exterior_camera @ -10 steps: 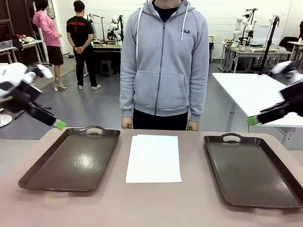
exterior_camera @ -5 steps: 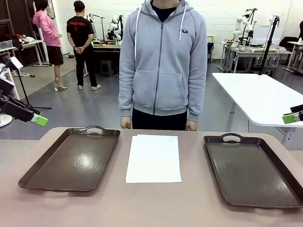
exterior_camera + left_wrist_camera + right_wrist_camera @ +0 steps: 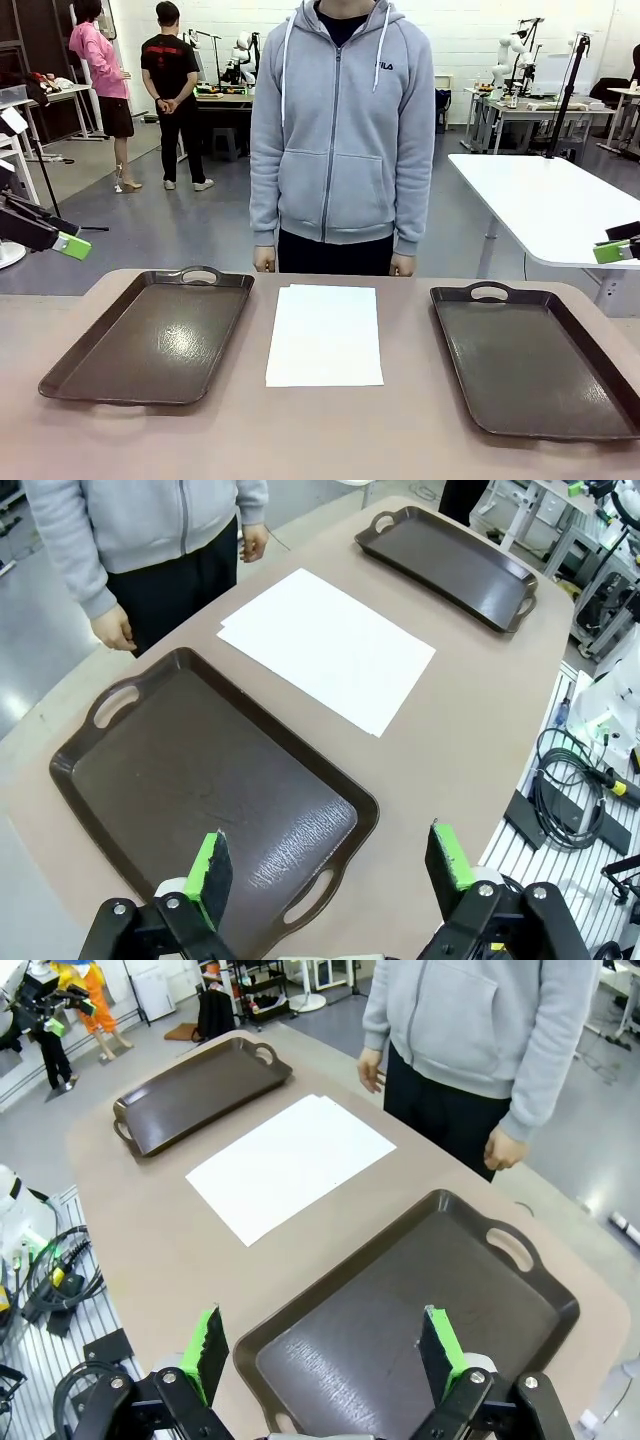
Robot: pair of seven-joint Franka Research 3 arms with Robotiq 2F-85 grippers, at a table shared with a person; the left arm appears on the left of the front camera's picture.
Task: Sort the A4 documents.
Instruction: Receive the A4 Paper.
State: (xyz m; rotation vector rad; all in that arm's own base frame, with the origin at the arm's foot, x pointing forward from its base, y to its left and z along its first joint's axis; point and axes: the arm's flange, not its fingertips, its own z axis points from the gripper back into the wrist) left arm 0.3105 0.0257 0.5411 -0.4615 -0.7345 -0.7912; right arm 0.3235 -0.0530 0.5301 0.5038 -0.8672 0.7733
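Left tool (image 3: 70,245) pulled back, A4 documents (image 3: 324,335) between trays (image 3: 150,340) (image 3: 540,365), tan table (image 3: 320,430)

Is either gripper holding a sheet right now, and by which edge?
Nothing is held. The left gripper and right gripper are both open and empty; the A4 documents lie flat on the table, touched by neither.

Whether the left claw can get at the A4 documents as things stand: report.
Probably yes: the left claw hangs open near the left tray, the A4 documents lie uncovered beside it, and the person's hands hang clear.
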